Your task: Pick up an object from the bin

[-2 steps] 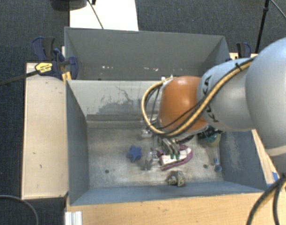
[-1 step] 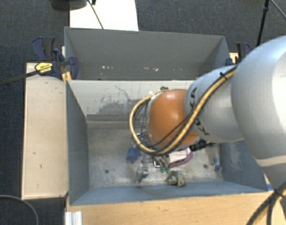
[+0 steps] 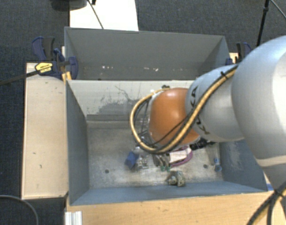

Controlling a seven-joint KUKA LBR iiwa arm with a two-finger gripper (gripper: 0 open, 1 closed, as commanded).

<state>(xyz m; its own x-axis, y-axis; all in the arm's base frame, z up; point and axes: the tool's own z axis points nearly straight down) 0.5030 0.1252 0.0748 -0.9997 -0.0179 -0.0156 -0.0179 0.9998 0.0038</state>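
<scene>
My gripper point(image 3: 150, 161) is down near the bin floor, at the front middle, mostly hidden under the orange cover on the wrist. A small blue object point(image 3: 130, 160) lies right against its left side. To its right lies a white and purple object point(image 3: 181, 155), partly under the arm. A small grey-green crumpled thing point(image 3: 176, 178) lies just in front of the gripper, close to the bin's front wall.
A tiny blue piece point(image 3: 216, 163) lies near the right wall. The arm and its cable loops cover the bin's middle and right. The left part of the floor is bare grey metal.
</scene>
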